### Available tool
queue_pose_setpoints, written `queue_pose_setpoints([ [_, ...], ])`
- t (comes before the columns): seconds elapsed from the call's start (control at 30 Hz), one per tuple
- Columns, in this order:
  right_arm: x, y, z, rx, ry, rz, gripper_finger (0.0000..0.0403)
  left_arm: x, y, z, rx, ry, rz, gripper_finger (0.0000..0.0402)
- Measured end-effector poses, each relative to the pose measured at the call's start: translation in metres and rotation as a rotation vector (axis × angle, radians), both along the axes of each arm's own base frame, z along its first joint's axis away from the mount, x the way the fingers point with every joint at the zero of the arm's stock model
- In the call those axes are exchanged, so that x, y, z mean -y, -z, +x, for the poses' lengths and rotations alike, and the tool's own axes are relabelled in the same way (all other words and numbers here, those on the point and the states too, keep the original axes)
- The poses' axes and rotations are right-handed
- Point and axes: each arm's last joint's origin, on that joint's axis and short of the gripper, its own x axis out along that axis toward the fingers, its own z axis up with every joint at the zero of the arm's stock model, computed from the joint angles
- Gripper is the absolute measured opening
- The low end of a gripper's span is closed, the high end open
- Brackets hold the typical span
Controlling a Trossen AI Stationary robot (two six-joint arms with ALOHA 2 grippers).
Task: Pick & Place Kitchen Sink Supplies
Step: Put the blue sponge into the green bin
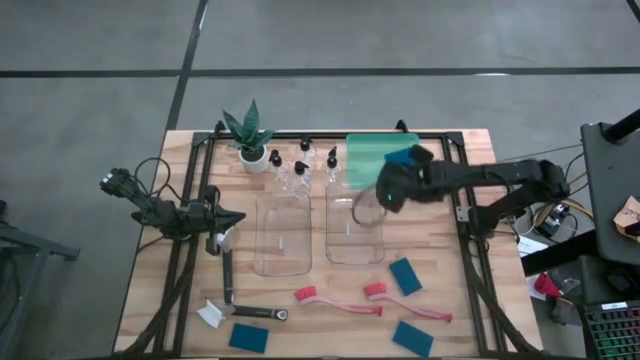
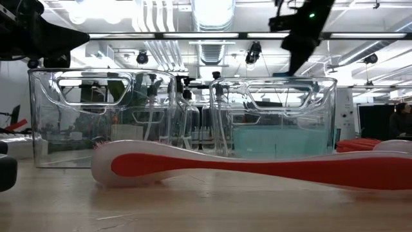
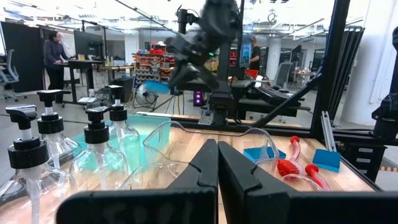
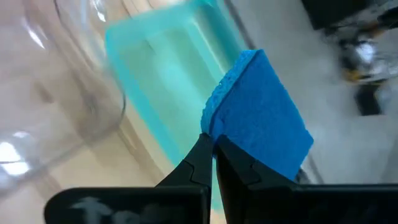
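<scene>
My right gripper (image 1: 404, 166) hangs over the green tray (image 1: 368, 148) at the far side, shut on a flat blue sponge (image 4: 264, 118). My left gripper (image 3: 217, 167) is shut and empty, left of the clear bins (image 1: 283, 235). Three more blue sponges (image 1: 405, 275) lie flat on the near table. Two red long-handled brushes (image 1: 335, 302) lie between them. Black-handled brushes (image 1: 228, 272) with a white head (image 1: 210, 314) lie near the left gripper. Clear bottles with black tops (image 3: 99, 152) stand behind the bins. My right gripper pinches the blue sponge between its two fingers at one edge (image 4: 214, 127). The sponge sticks out past the fingertips (image 4: 200, 155), lifted clear above the green tray (image 4: 155, 81).
Two clear bins (image 1: 355, 225) stand side by side mid-table. A small green plant in a white pot (image 1: 250, 138) stands at the far left by the bottles. A black frame (image 1: 465, 215) runs round the table. A person (image 3: 55, 53) stands in the room beyond.
</scene>
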Motion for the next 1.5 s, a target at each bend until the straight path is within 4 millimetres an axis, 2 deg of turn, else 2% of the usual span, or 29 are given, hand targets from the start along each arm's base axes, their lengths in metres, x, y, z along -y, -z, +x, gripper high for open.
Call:
queue_pose_setpoints([
  [0.17,0.047,-0.001,0.007,0.136,-0.007,0.134,0.0008,0.000,0.000,0.000,0.000,0.000,0.001,0.0003],
  [0.33,0.088,0.005,-0.002,0.140,0.082,0.163,0.0008,0.000,0.000,0.000,0.000,-0.001,0.000,0.0003],
  [0.53,0.119,0.033,-0.009,0.145,0.135,0.267,0.0008,0.000,0.000,0.000,0.000,-0.001,0.000,0.0003],
  [0.73,0.131,0.065,-0.002,0.059,0.137,0.301,0.0008,0.000,0.000,0.000,0.000,0.000,0.001,0.0003],
  [0.97,0.137,0.089,0.007,-0.027,0.128,0.340,0.0008,0.000,0.000,0.000,0.000,0.000,0.000,0.0003],
  [1.27,0.139,0.093,0.011,-0.036,0.120,0.340,0.0012,0.000,0.000,0.000,0.000,0.000,0.000,0.0003],
  [1.5,0.139,0.093,0.011,-0.037,0.119,0.340,0.0074,0.000,0.000,0.000,0.000,0.000,0.000,0.0003],
])
